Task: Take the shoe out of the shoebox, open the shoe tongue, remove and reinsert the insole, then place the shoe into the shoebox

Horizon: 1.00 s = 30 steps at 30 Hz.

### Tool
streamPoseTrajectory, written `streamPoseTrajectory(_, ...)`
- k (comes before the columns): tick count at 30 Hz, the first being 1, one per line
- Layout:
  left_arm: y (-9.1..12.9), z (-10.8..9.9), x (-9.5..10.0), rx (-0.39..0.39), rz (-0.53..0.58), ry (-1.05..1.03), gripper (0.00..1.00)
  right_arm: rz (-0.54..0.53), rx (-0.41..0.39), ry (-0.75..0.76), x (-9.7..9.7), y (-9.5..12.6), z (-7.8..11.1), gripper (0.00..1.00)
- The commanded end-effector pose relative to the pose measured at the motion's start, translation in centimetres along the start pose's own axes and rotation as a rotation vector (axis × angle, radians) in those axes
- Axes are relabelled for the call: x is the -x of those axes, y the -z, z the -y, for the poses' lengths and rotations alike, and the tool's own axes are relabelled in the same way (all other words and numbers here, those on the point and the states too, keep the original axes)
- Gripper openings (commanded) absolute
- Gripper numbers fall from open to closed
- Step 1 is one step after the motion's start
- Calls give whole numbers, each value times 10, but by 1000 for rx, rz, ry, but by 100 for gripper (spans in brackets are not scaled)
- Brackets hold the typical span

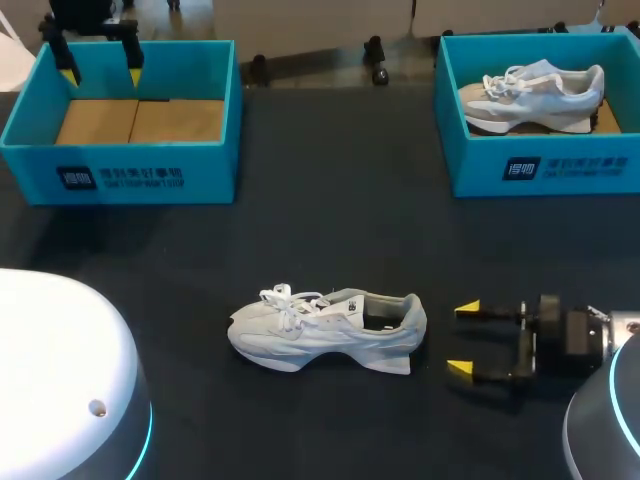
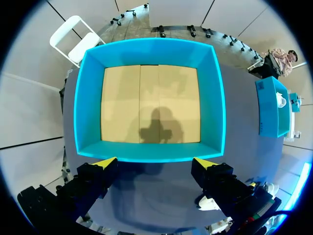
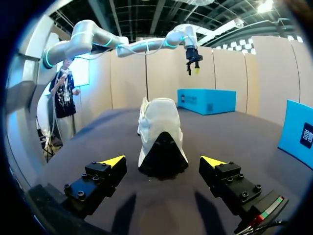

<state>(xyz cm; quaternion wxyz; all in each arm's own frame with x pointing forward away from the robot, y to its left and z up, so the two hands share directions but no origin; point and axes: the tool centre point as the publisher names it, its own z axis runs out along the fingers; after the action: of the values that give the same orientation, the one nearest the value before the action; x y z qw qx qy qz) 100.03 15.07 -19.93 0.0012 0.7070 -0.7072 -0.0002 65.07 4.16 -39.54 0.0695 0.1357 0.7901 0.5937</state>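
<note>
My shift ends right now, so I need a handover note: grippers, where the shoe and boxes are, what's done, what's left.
Left gripper: open, above the empty shoebox.
Right gripper: open, just behind the shoe on the table, not touching it.
Second shoebox holds another shoe.
Done: shoe out of box.
Left: open tongue, insole out and back, shoe into box.

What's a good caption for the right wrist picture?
Open right gripper sits just behind the white shoe on the dark table.
</note>
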Motion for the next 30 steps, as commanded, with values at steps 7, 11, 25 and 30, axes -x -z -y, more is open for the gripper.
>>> streamPoseTrajectory(7,0,0,0,0,1,0,100,-18,17,-6,0,-27,1,100)
streamPoseTrajectory(11,0,0,0,0,1,0,100,-29,22,1,0,-35,0,100)
streamPoseTrajectory(25,0,0,0,0,1,0,100,-50,21,5,1,-53,-4,100)
streamPoseTrajectory(30,0,0,0,0,1,0,100,-61,28,7,0,-60,-7,100)
